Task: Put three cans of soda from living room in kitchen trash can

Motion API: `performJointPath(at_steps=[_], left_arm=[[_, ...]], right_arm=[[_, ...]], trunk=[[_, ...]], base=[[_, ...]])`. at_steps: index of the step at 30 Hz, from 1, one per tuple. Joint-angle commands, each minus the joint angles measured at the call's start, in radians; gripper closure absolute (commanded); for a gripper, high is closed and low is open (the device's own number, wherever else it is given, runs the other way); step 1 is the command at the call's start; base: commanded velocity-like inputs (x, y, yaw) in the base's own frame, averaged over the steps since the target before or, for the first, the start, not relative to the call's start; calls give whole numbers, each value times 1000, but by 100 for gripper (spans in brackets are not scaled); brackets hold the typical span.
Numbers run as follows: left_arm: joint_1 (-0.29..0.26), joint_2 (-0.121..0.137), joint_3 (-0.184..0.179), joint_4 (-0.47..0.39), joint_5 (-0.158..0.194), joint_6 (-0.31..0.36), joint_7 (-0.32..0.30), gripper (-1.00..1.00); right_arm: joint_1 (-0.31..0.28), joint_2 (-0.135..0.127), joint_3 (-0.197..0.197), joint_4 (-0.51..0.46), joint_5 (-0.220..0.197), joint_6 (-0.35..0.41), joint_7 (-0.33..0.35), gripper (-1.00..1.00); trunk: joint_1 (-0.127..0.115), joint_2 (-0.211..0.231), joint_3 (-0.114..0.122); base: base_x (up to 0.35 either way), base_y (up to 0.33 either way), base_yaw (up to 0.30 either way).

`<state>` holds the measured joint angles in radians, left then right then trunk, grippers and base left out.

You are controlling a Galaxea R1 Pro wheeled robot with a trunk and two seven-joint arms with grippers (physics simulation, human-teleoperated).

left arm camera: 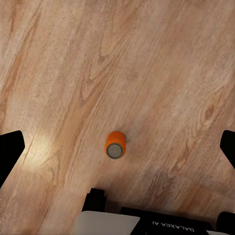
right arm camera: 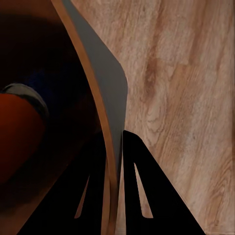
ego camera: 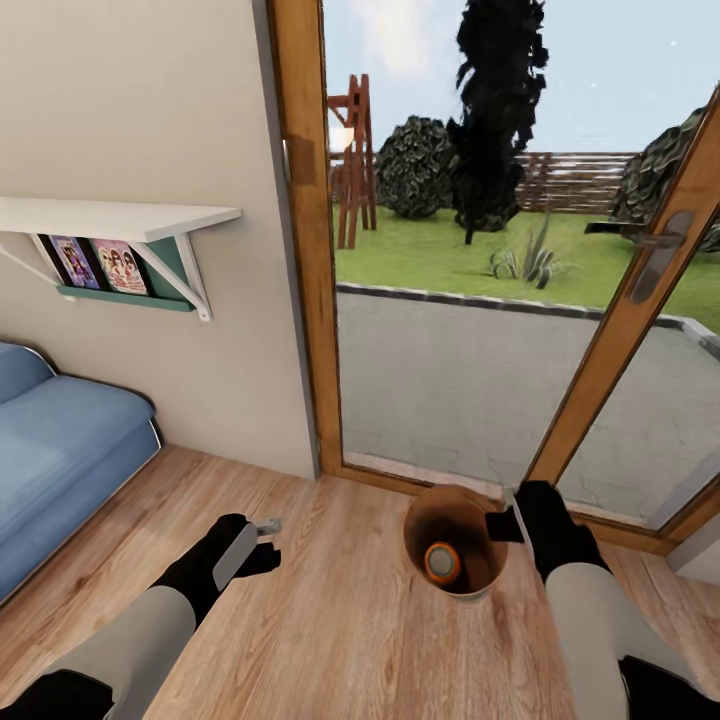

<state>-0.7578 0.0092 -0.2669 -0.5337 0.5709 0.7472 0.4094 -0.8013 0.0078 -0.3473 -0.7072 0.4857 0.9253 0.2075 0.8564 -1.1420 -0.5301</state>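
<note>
The robot stands on the wood plank floor (ego camera: 340, 600) of the living room, facing the wood-framed glass doors (ego camera: 470, 300), with the blue sofa (ego camera: 60, 450) off to its left.

The right tool (ego camera: 512, 522) is pinching the rim of the small round copper-brown trash can (ego camera: 455, 500). In the right wrist view one dark finger (right arm camera: 147, 196) sits outside the thin wall (right arm camera: 105, 147) and the other inside, pressed against it. Holding the bin by its rim lets the arm carry it along as a container, which fits a plan of collecting cans here before taking everything to the kitchen.

One bright-orange soda can with grey metal ends (ego camera: 442, 562) already lies inside the bin, just inward of the right tool's fingers; the dim orange shape in the right wrist view is probably that same can, though the interior is too dark to be sure.

The left tool (ego camera: 262, 540) hangs above the floor with its fingers spread wide, the two dark tips (left arm camera: 10, 152) at opposite edges of the left wrist view. A second orange soda can (left arm camera: 115, 145) stands upright on the planks directly below, between the open fingers and well clear of both. The wide spread suits a descent around the can, so the arm appears lined up for a pick rather than already grasping.
</note>
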Motion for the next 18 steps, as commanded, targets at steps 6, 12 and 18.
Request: performJointPath(at_steps=[6,12,18], left_arm=[[0,0,0,4,-1,0,0,-100],[0,0,0,4,-2,0,1,-100],[0,0,0,4,-3,-1,0,-100]], right_arm=[[0,49,-10,-228,-16,122,5,100],[1,87,-12,-326,-17,122,34,100],[1,76,-11,-339,-10,122,355,100]], trunk=[[0,0,0],[0,0,0],[0,0,0]], base=[[0,0,0],[0,0,0],[0,0,0]])
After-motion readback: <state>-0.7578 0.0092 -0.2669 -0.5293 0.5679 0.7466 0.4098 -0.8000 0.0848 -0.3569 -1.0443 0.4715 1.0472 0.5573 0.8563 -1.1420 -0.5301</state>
